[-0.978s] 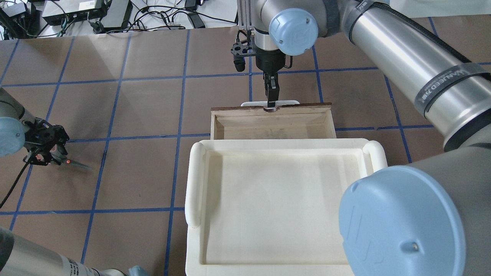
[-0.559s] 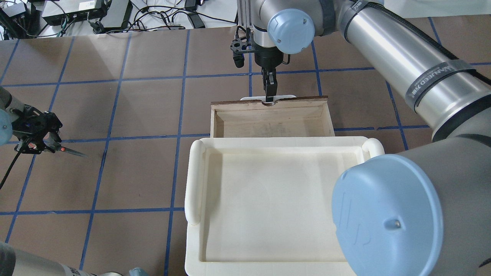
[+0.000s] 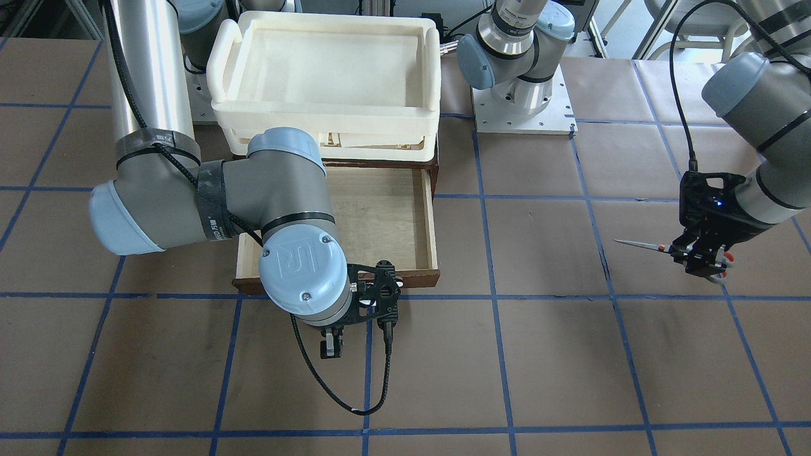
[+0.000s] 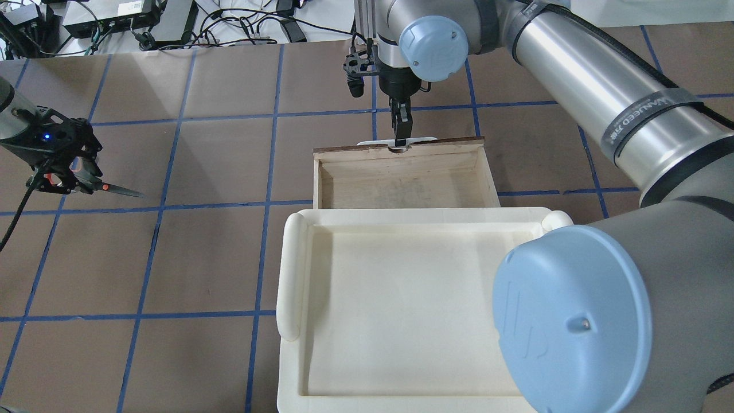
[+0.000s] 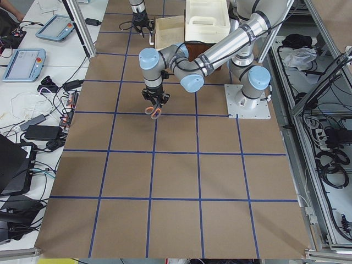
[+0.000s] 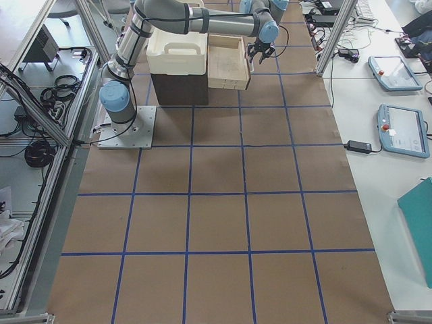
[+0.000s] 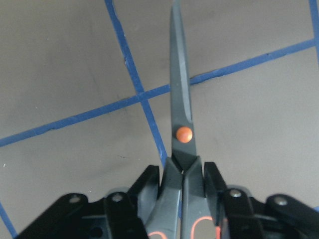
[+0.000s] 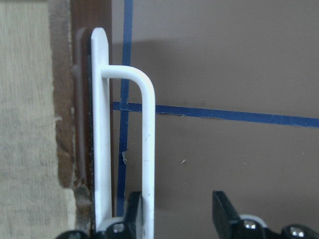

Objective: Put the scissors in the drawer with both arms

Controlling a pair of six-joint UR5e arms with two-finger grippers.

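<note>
Left black two-finger gripper pinching the small grey-handled steel scissors, well apart from the shallow dark brown wooden drawer.
Their closed blades point toward the drawer, which juts open from under a cream-white plastic tray; the right black gripper has its fingers spread astride the drawer's white bar handle.

A black strap around the right arm bears white letters, seemingly "WANJEED". A blue joint cap on that arm carries a "UR" logo.
</note>
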